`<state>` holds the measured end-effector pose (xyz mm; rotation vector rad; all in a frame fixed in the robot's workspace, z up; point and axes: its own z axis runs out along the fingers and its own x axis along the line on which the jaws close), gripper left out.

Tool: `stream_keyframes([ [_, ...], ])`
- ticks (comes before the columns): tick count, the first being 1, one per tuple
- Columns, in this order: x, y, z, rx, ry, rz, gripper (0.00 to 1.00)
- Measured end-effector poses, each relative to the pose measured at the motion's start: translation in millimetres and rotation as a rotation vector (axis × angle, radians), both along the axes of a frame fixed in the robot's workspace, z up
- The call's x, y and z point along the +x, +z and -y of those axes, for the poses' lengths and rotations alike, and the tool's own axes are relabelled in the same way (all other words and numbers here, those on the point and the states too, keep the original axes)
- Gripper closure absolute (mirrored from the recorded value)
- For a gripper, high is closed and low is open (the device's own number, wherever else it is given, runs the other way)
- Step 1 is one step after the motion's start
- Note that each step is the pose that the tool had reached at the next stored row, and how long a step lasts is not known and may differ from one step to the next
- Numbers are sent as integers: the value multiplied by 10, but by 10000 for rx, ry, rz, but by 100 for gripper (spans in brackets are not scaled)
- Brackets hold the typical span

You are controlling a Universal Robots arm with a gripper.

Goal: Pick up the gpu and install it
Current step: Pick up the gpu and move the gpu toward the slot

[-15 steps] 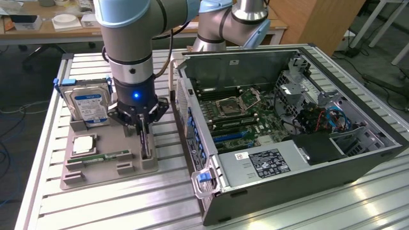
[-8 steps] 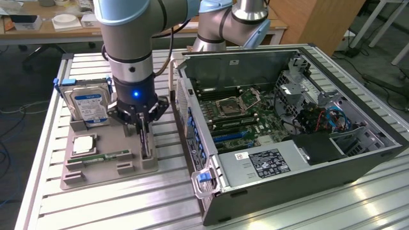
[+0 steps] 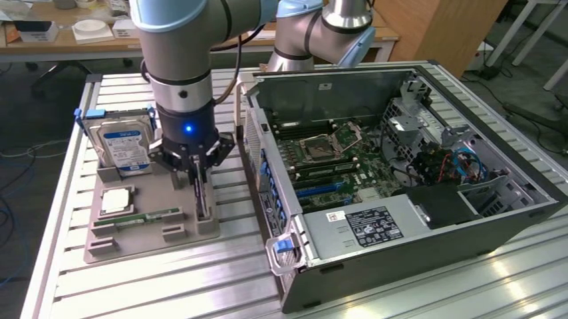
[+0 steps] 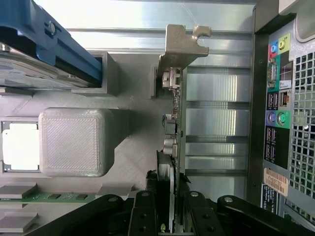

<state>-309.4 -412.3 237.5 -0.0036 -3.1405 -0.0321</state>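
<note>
Nearest the wrist camera, the two black fingers (image 4: 146, 211) stand closed on either side of the gpu (image 4: 178, 123), pinching the end of the card farthest from its bracket. The card stands on its long edge in a slot of the grey parts tray (image 4: 133, 147), and from both views it looks seated there rather than lifted. It runs straight away from the fingers to the silvery metal bracket (image 4: 183, 46) at its far end. I judge it light and stiff but fragile. The flat faces give a thin, fairly slick hold, the small components and connectors along the board should not take any pressure, and the contact edge should stay untouched. A grip across the two bare faces, as here, looks the safest place to take it. Beside the card on the tray sit a grey printed block (image 4: 74, 142), a green RAM stick (image 3: 146, 217) and, further off, the hard drive (image 3: 124, 149) in its blue carrier. Beyond the tray, across a strip of ribbed metal worktop (image 3: 177, 286), the open computer case (image 3: 400, 166) lies with its motherboard exposed.
</note>
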Motion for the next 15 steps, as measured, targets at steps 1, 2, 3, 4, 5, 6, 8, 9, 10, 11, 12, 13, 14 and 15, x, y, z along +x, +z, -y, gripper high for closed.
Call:
stream_keyframes([
  [1, 0, 3, 0, 2, 0, 1, 74],
  [2, 0, 7, 0, 3, 0, 1, 74],
  [3, 0, 11, 0, 4, 0, 1, 74],
  [4, 0, 14, 0, 4, 0, 1, 74],
  [5, 0, 18, 0, 6, 0, 0, 74],
  [6, 0, 22, 0, 6, -1, 0, 74],
  [8, 0, 30, 0, 10, -1, 0, 74],
  [9, 0, 34, 0, 11, 0, 0, 74],
  [10, 0, 39, 0, 14, -1, 0, 74],
  [11, 0, 43, 0, 15, 0, 1, 74],
  [12, 0, 47, 0, 16, 0, 0, 74],
  [13, 0, 51, 0, 17, 1, 0, 74],
  [14, 0, 56, 0, 19, 0, 0, 74],
  [15, 0, 60, 0, 20, 0, 1, 74],
])
